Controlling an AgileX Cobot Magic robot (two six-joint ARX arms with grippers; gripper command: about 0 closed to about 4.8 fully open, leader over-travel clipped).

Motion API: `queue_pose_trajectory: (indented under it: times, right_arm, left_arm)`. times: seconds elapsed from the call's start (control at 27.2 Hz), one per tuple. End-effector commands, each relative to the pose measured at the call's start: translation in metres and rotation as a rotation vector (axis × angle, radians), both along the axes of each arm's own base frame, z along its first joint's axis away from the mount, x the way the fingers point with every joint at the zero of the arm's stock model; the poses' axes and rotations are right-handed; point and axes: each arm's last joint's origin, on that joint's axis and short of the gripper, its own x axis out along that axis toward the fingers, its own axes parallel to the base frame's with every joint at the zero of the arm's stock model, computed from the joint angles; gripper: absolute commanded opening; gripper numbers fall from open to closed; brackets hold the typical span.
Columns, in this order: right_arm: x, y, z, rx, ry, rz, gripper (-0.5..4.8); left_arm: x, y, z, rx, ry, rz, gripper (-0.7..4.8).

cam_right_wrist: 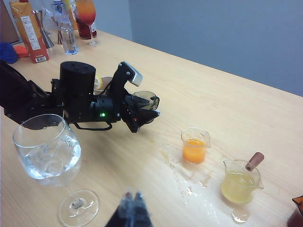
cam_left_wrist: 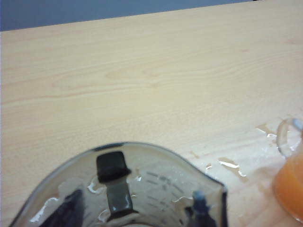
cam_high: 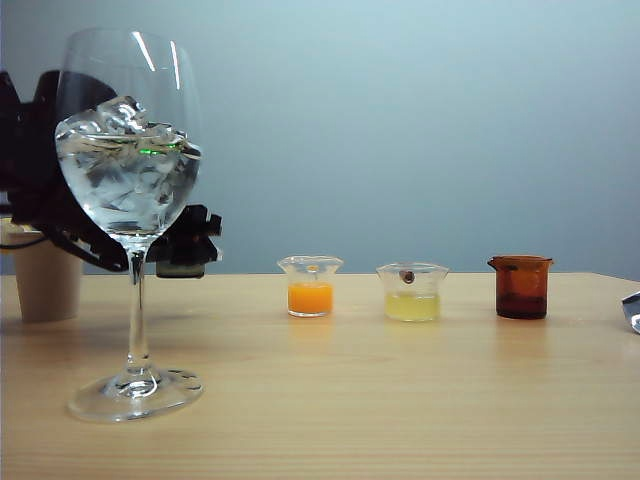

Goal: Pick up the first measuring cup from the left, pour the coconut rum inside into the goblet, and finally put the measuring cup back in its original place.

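Two end effectors are mine: my left end effector grips the smoky measuring cup above the wooden surface, beside the ice-filled goblet; my right end effector hangs nearer the camera, fingertips pressed together, holding nothing; spilled droplets lie nearby.

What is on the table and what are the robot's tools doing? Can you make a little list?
goblet: upright, ice inside
first measuring cup: held by left tool, above table, looks emptied
orange cup: on table
yellow cup: on table, brown handle outside
brown cup: on table
spill: wet patch near orange cup
right tool: shut, empty, high above table
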Motion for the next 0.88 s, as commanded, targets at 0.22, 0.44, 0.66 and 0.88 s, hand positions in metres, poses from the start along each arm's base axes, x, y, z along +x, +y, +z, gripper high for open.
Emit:
queue_pose_trajectory:
  times: [0.22, 0.44, 0.66, 0.88]
  right_arm:
    - [0.0, 0.0, 0.002, 0.004, -0.008, 0.002, -0.03]
    - [0.001, 0.001, 0.001, -0.001, -0.003, 0.0, -0.03]
    - [0.002, 0.002, -0.001, -0.01, 0.006, 0.001, -0.03]
    - [0.002, 0.002, -0.001, -0.014, 0.01, 0.0, -0.03]
  left_arm:
    - [0.005, -0.002, -0.023, -0.013, 0.019, 0.005, -0.05]
    - [0.005, -0.001, -0.029, -0.008, 0.037, 0.032, -0.05]
    - [0.006, -0.001, -0.031, -0.021, 0.039, 0.037, 0.0]
    - [0.006, -0.001, -0.031, -0.026, 0.038, 0.03, 0.93]
